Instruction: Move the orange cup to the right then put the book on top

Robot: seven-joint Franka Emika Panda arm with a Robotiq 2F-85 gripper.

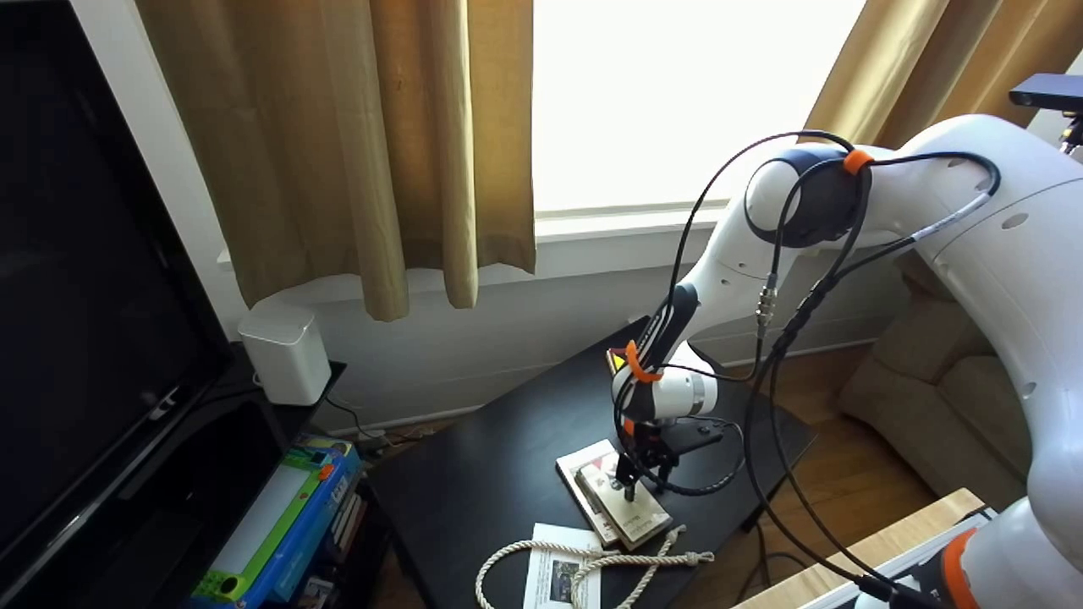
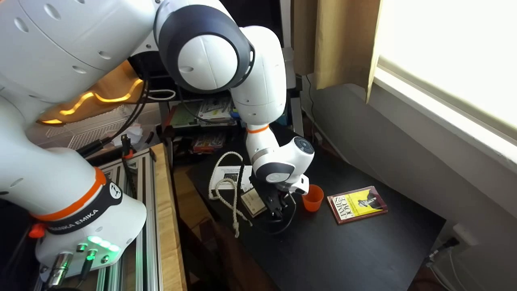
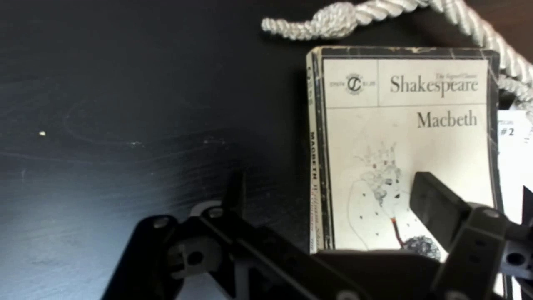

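Observation:
The orange cup [image 2: 313,198] stands on the black table in an exterior view, just beyond my wrist. A book [image 2: 357,204] with a white, yellow and dark James Joyce cover lies flat beyond the cup. My gripper [image 3: 331,183] is open with nothing held. In the wrist view its fingers stand either side of the spine of the pale Macbeth book [image 3: 404,137]: one over bare table, one over the cover. How high they are above it I cannot tell. My arm hides most or all of the cup in an exterior view, where only a corner of the James Joyce book [image 1: 618,362] shows.
The Macbeth book rests partly on another white book [image 1: 582,459]. Knotted white rope [image 1: 651,561] lies beside them, over a printed sheet [image 1: 541,571]. The black table [image 1: 474,474] borders a wall with a window; a wooden bench edge [image 2: 169,226] stands near the base.

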